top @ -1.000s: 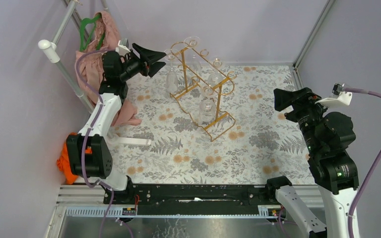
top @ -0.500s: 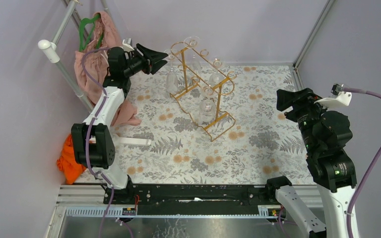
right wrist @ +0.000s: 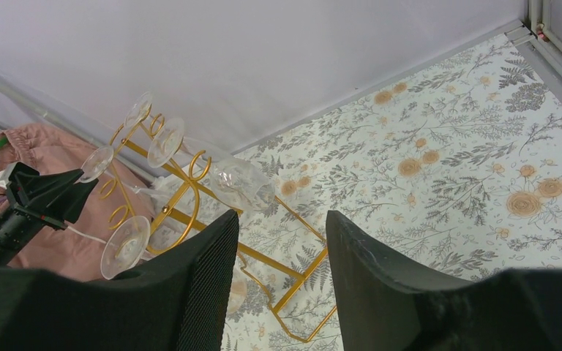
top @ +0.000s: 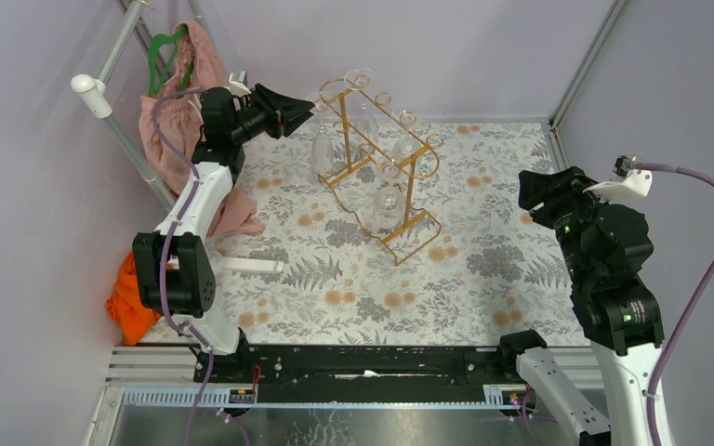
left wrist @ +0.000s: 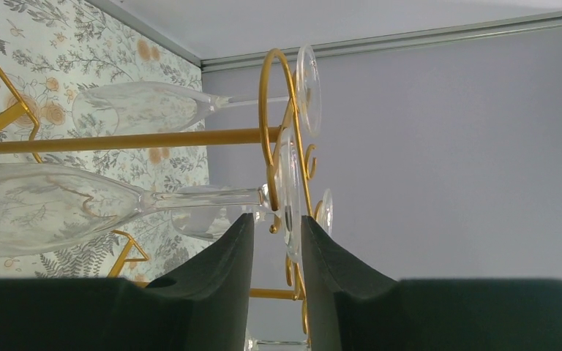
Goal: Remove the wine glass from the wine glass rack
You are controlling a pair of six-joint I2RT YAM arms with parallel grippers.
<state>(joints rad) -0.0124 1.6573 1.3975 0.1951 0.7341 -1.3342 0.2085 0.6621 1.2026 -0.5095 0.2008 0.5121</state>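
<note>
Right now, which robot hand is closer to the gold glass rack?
Left. The left gripper is right beside the rack; the right gripper hangs well off to its other side.

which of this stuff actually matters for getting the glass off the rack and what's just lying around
For the job:
- wine glass rack
- wine glass hanging nearest the left arm
- left gripper, up close to that glass's foot

Just lying about:
- pink garment
- green hanger
- orange cloth

Floral table — gold wine glass rack
</note>
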